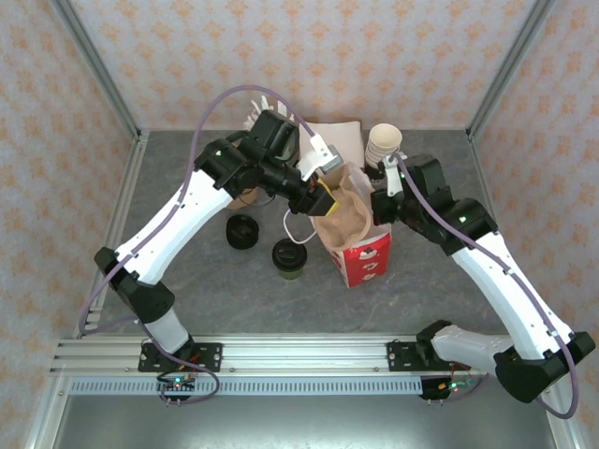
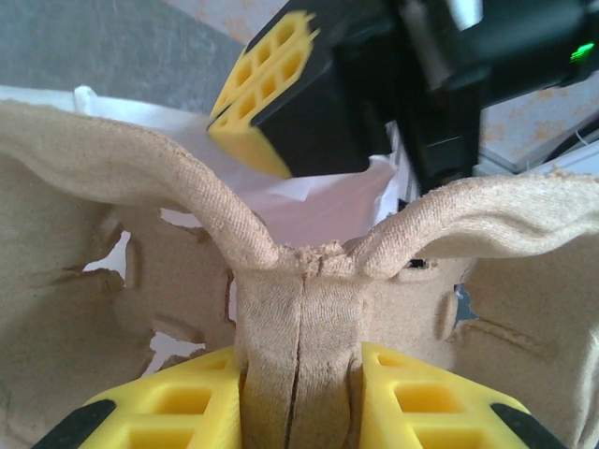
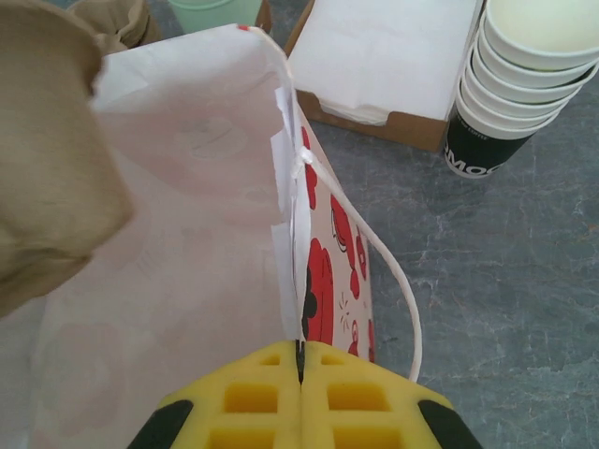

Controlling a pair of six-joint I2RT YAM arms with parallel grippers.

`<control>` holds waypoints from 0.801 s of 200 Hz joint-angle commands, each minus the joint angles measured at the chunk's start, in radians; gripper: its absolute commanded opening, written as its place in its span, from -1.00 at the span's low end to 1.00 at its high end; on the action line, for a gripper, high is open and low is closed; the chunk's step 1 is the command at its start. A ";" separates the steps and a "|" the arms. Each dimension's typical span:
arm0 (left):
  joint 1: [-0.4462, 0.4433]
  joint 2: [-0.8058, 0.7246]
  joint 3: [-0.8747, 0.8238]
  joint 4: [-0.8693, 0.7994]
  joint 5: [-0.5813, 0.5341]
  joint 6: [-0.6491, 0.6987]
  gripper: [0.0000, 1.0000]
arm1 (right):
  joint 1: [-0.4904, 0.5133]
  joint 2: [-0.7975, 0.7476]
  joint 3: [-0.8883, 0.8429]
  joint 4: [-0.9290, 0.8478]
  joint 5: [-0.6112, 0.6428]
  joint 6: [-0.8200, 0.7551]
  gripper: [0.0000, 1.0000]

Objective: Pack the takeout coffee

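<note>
Pinching bag (image 3: 323, 281) edge in wrist view, right claw (image 3: 299, 374); left claw (image 2: 299, 402) clamped on carrier (image 2: 299, 299).

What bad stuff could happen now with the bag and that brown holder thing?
1. The left gripper pinches the brown cup carrier only by its thin middle ridge, so it might tilt or slip going into the bag.
2. The right gripper holds the red-and-white bag open by one paper edge, which could tear or slip free.
3. The coffee cup stands close by on the table; a swinging arm might knock it over.
</note>
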 commanded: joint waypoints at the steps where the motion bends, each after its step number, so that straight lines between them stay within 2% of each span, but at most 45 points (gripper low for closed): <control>1: -0.002 0.024 -0.009 -0.065 0.038 0.020 -0.42 | 0.007 -0.038 -0.017 0.011 -0.025 -0.022 -1.00; 90: -0.002 0.105 -0.003 -0.087 0.050 0.036 -0.42 | 0.008 -0.097 -0.068 0.033 -0.116 -0.036 -1.00; 160: -0.002 0.149 -0.015 -0.069 -0.063 0.033 -0.42 | 0.008 -0.130 -0.114 0.051 -0.177 -0.016 -1.00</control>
